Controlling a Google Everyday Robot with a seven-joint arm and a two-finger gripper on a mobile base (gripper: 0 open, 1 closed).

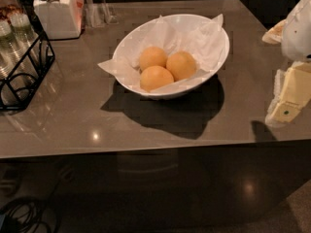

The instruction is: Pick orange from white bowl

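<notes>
The white bowl (214, 57) stands in the middle of the table, lined with crumpled white paper. Three look-alike oranges lie in it: one at the front (156, 78), one at the back left (153, 57), one at the right (181, 65). My gripper (286, 101) hangs at the right edge of the view, over the table's right end, well to the right of the bowl and apart from it. It holds nothing that I can see.
A white lidded jar (57, 11) stands at the back left of the grey table (87, 115). A black wire rack (24, 67) with glass jars sits at the left edge. Clear glass items stand to the back left of the bowl. The table's front edge runs below the bowl.
</notes>
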